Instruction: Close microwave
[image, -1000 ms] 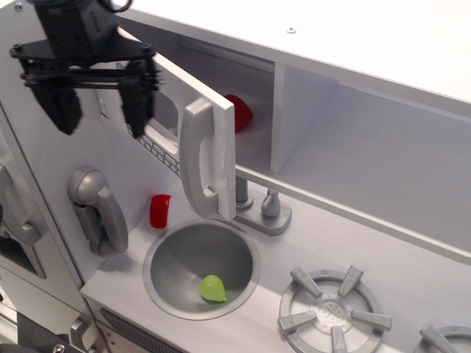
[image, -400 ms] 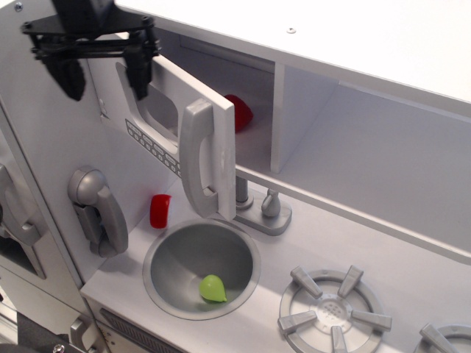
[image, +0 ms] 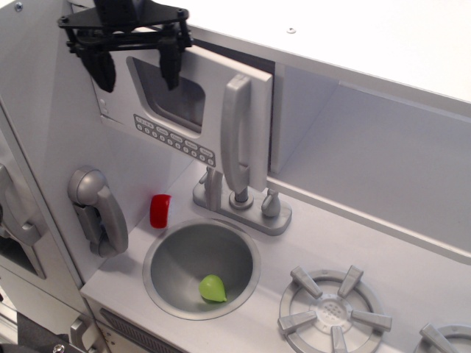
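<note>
Almost done: microwave [image: 193, 110] door at upper left of toy kitchen, nearly flush, handle edge ajar by a thin dark gap. End effector [image: 136, 65] spread open, empty, hovering by window. Final push left.

The microwave [image: 193, 110] at upper left is white, with a dark clear window, a grey button row and a grey handle [image: 239, 131]. The black fingers [image: 171, 64] hang before it. The phone [image: 98, 209] at left is grey. Lower down, a red cup [image: 160, 211] stands on the white worktop [image: 309, 239], a green pear [image: 213, 288] lies in the grey sink [image: 173, 254], and the tap [image: 241, 200] and burner [image: 333, 311] are grey.
</note>
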Available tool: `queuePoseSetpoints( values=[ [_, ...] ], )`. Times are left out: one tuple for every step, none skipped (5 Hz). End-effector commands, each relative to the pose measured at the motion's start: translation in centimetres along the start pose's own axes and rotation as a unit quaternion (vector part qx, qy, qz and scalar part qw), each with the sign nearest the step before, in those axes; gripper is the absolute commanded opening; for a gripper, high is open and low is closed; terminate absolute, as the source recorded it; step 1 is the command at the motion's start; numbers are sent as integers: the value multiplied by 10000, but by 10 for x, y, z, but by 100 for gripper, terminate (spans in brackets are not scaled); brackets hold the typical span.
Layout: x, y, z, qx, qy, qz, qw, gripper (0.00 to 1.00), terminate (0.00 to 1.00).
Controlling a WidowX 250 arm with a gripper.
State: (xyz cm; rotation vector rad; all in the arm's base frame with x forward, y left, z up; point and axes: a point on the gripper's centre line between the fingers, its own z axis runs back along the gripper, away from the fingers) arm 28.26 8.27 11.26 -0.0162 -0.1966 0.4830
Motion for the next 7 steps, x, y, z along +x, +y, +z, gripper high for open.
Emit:
queuePoseSetpoints(
  values=[
    [9,-12,21,-290,-479,-99,9984,100,0],
    [7,-9,19,-352,-622,-160,9973,100,0],
    [-13,14,17,155,239,130,9995,100,0],
    [-41,36,21,601,803,70,9949,100,0],
    [-58,39,21,478,880,-304,9945,100,0],
    [-58,39,21,478,880,-304,9945,100,0],
    [-58,39,21,478,880,-304,9945,100,100]
  ],
)
